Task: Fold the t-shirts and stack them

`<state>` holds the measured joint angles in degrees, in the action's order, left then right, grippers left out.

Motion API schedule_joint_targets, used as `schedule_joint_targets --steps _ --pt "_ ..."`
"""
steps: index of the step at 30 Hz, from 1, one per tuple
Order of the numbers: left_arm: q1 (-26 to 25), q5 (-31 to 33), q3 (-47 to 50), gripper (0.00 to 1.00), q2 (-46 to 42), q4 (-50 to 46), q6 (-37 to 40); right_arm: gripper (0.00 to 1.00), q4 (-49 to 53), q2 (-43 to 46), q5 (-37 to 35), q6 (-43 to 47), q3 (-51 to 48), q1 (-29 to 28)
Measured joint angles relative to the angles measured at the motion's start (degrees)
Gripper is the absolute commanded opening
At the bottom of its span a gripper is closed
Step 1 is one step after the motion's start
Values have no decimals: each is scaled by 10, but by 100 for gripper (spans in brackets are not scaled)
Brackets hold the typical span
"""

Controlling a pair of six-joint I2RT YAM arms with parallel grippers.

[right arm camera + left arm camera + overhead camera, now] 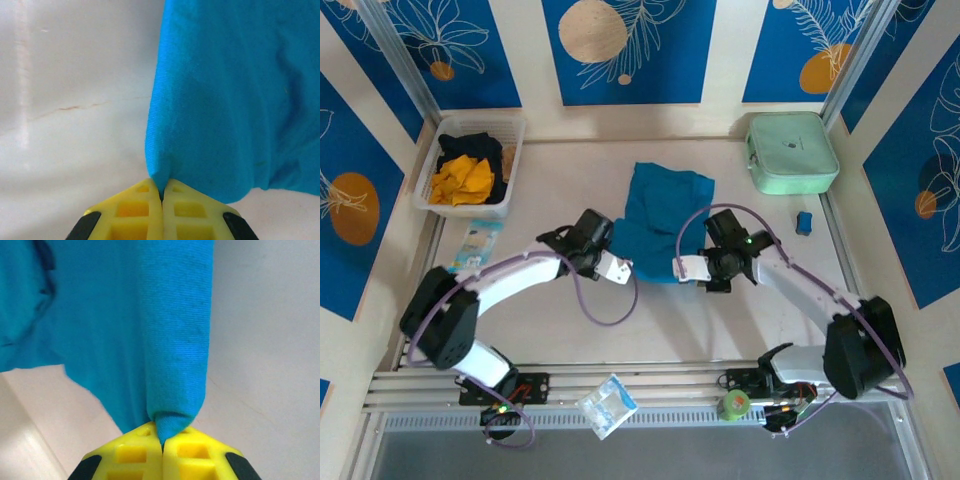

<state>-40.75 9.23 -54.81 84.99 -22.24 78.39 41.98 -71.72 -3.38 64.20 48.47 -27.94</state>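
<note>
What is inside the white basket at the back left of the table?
The basket holds an orange-yellow shirt lying on a black shirt. Anything beneath them is covered.

No legible txt, labels or nos. to read.

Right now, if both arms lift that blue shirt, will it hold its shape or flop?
Probably floppy: the blue shirt lies rumpled and folds limply where the left fingers pinch it. Likely light, since a thin pinched edge at the right fingers seems enough to hold it. It should sag between the two grips rather than stay flat.
</note>
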Motion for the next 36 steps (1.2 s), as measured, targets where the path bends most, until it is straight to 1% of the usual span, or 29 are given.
schedule_joint_targets --steps 5,10,13,16,20,27,31,36 --pt "-47 25 45 0 -89 -34 -24 0 40 72 -13 -47 -14 -50" --pt "-90 45 53 0 -170 -92 -60 0 83 114 -27 -93 -12 -95" --pt "-103 50 53 0 -209 -118 -78 0 108 120 -28 -110 0 -107" --pt "-103 55 50 0 -219 -128 -90 0 115 116 -28 -113 22 -96" --pt "-80 51 14 0 -184 -129 -96 0 116 77 -21 -104 70 -45" --pt "19 14 -102 0 -76 -109 -95 0 117 -54 13 -48 183 52" --pt "67 -24 -188 0 6 -100 -92 0 126 -144 38 -15 262 95" --pt "103 -65 -304 0 128 -106 -88 0 150 -268 62 13 371 138"
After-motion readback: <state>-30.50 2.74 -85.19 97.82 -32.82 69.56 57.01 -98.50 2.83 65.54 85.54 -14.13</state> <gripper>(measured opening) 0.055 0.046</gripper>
